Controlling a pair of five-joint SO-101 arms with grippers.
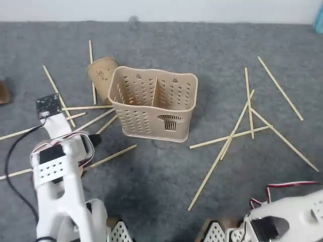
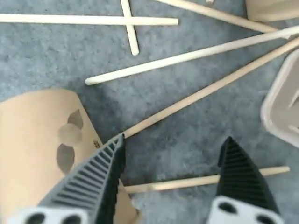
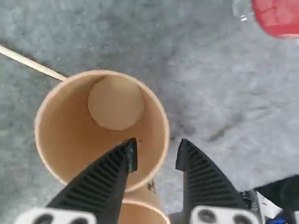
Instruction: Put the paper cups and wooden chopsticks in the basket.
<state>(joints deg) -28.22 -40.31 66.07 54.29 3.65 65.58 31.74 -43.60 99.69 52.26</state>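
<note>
Left claw [image 2: 174, 139] hangs open over scattered chopsticks [image 2: 196, 95] and a toppled paper cup [image 2: 42, 135] on the grey table [image 1: 161, 176]. Right claw [image 3: 156, 142], also open, straddles an upright cup [image 3: 112, 102], 1 finger inside its rim. The basket [image 1: 151, 118] stands mid-table, a third cup [image 1: 101, 75] lying just beside it.

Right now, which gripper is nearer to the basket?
Left. The left gripper hovers over wooden chopsticks just beside the basket; the right gripper straddles the rim of a paper cup, farther off.
</note>
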